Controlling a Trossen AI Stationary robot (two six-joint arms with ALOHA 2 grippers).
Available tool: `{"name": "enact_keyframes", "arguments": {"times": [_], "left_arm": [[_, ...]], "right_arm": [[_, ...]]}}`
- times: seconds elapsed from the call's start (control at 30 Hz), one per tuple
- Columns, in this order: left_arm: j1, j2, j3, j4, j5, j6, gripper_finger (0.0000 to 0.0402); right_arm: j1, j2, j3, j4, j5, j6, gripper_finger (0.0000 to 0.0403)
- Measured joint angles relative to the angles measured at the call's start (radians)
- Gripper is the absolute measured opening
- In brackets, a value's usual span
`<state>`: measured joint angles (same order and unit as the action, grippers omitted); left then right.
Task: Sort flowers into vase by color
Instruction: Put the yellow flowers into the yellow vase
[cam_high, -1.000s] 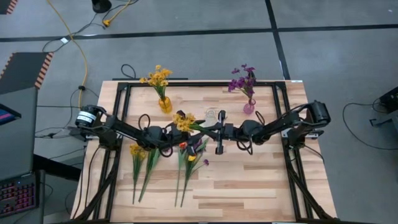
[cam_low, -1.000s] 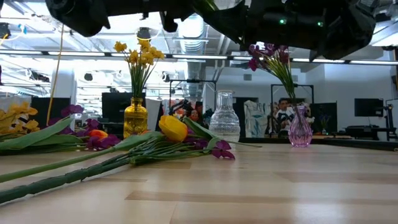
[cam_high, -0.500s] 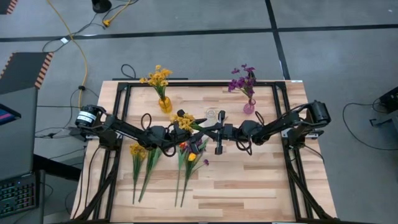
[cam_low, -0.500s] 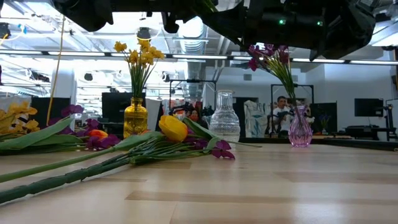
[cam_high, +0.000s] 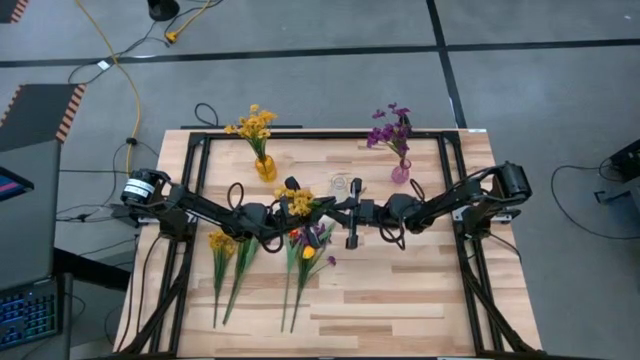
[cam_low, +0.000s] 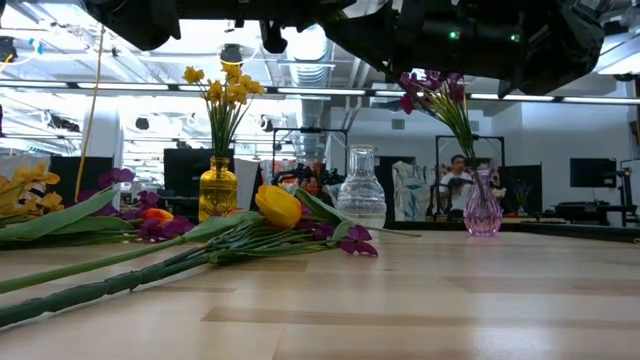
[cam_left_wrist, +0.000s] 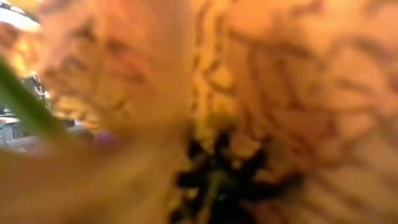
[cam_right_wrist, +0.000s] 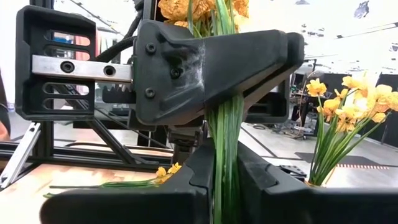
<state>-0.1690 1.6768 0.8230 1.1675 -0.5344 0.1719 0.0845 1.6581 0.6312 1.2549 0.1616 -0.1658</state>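
Note:
A yellow flower (cam_high: 296, 203) hangs over the table's middle between my two grippers. My left gripper (cam_high: 286, 213) comes from the left and is shut on its green stems. My right gripper (cam_right_wrist: 225, 182) comes from the right, also shut on them. The blurred yellow bloom (cam_left_wrist: 249, 93) fills the left wrist view. At the back stand a yellow vase (cam_high: 264, 166) with yellow flowers, a clear vase (cam_high: 343, 184) and a purple vase (cam_high: 400, 172) with purple blooms. More flowers (cam_high: 303, 255) lie flat on the table. My left gripper pinches the bundle of green stems (cam_right_wrist: 222, 111) between its two fingers, just below the bloom, coming about level from the table's left. The flower is lifted clear of the table. My right gripper has the same stems (cam_right_wrist: 225, 163) between its two fingers, farther from the bloom, coming about level from the table's right. The stems run up out of the gap toward my left gripper.
A yellow-flowered stem (cam_high: 219, 262) lies near the left. A tulip (cam_low: 278, 205) and purple blooms (cam_low: 355, 240) lie in the middle, stems toward the near edge. A black frame (cam_high: 300, 135) rims the table. People show in the room behind.
The yellow bloom has shifted a little toward the table's near edge, closer over my left gripper. Both arms have stayed where they were.

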Motion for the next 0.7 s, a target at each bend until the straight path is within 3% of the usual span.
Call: {"name": "enact_keyframes", "arguments": {"times": [0.17,0.43,0.57,0.7], "left_arm": [[0.0,0.0,0.0,0.0,-0.003,-0.016,0.0002],[-0.001,-0.03,0.0,-0.041,-0.086,0.031,0.0],[-0.001,-0.12,0.0,-0.2,-0.11,0.027,0.0],[-0.001,-0.238,0.0,-0.421,-0.119,0.003,0.0]], "right_arm": [[0.0,0.0,0.0,0.0,0.0,0.056,0.0101],[0.0,-0.003,0.0,-0.01,0.001,0.079,0.0213],[-0.002,-0.003,0.0,-0.03,0.001,0.079,0.0249],[-0.003,-0.003,0.0,-0.06,0.001,0.079,0.0255]]}}
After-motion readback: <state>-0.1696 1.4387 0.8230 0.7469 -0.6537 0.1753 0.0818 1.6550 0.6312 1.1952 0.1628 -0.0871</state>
